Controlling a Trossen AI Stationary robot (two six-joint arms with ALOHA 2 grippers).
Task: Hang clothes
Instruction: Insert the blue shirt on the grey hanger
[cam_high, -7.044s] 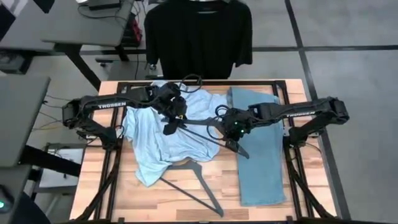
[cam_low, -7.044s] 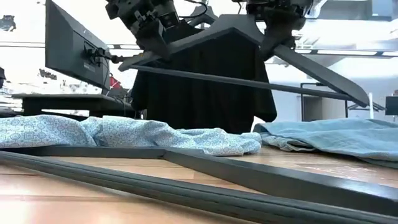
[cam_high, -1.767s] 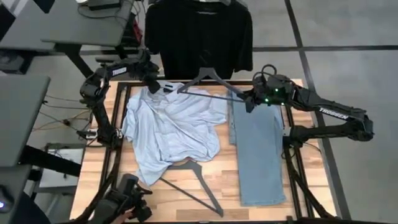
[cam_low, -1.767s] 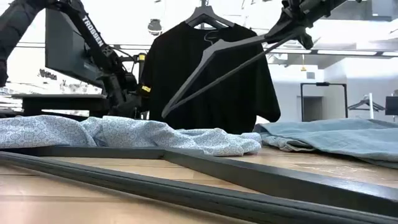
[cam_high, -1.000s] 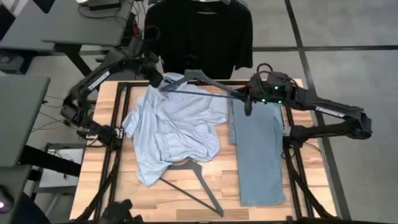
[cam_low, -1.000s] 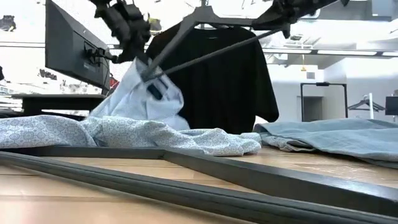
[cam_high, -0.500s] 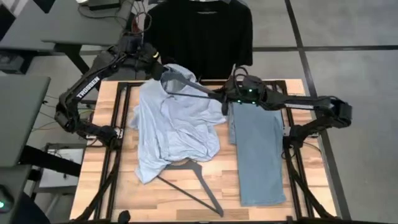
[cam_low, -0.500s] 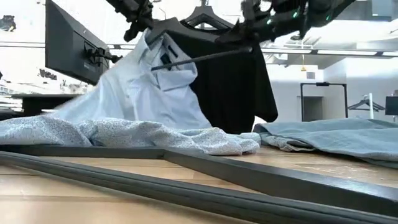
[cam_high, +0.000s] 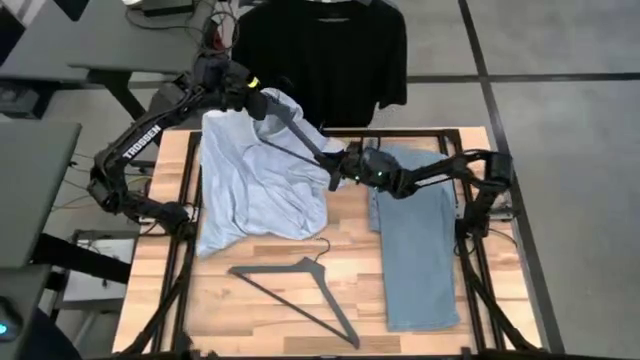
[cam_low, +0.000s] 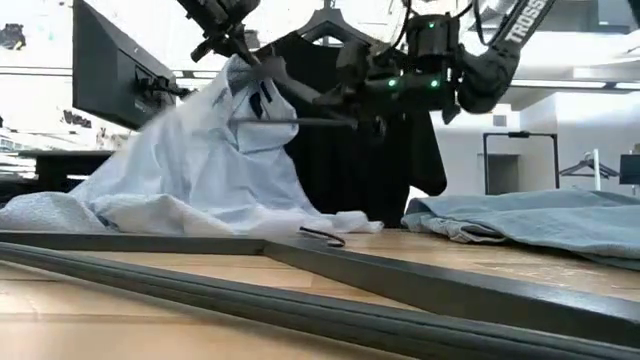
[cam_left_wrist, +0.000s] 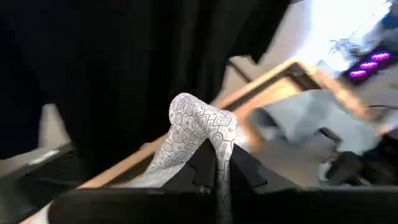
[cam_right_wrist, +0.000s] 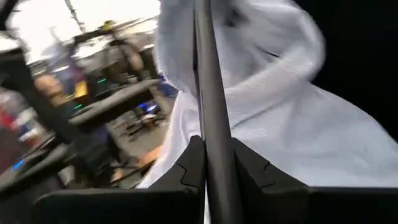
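- The shirt (cam_high: 255, 165) was lifted by its collar end at the far-left of the surface (cam_high: 400, 320), its tail draped down onto the wood; soft, thin, pale cloth with a fine printed pattern, bunched in folds.
- The left claw (cam_high: 245, 92) was clamped shut on the collar, holding it high in front of the black t-shirt (cam_high: 320, 50), which already hung behind the surface.
- The right claw (cam_high: 340, 165) was closed on a dark hanger (cam_high: 295, 125), a thin rigid bar, one end of which seemed to be inside the shirt near the collar, though the folds hid just how far.
- The step in hand looked like threading the hanger into the shirt; the next move would call for working the bar across into the other shoulder while the collar stayed taut.
- The jeans (cam_high: 415, 245), heavier light-blue denim, lay flat on the right side, untouched.
- A spare hanger (cam_high: 295, 290) lay flat near the front edge.
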